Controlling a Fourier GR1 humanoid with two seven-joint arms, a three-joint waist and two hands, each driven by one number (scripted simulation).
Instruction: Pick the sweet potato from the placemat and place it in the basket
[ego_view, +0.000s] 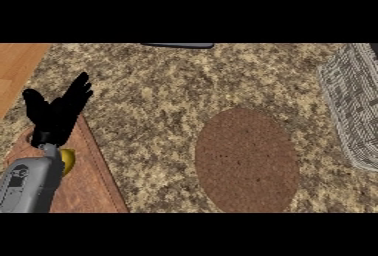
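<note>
Surface: a speckled tan-and-brown granite counter (162, 100), mottled and grainy throughout. At its upper left corner a strip of smooth orange-toned wood (18, 62) adjoins it; what this belongs to cannot be told.

Item 1: a round brown woven placemat (247, 160) lies flat, right of centre. It reads as an oval with a fine, dotted weave. Its lower rim is cut off at the bottom of the view.

Item 2: a grey wicker basket (353, 105) stands at the right edge, apart from the placemat. The ribbed strands of its wall are plain to see. Most of its body lies outside the view, and its interior cannot be inspected.

Item 3: a reddish-brown wooden cutting board (92, 180) sits at the lower left, with smooth grain and a straight raised edge. On it is a small yellow rounded object (69, 160), mostly hidden behind the grey forearm (29, 185); its identity cannot be made out.

Item 4: a dark, flat, elongated object (179, 45) at the top edge is only a sliver and cannot be identified.

Left hand (55, 112): black, at the left edge above the board, fingers straight and spread upward, released and grasping nothing.

Sweet potato: its position cannot be determined from this view.
</note>
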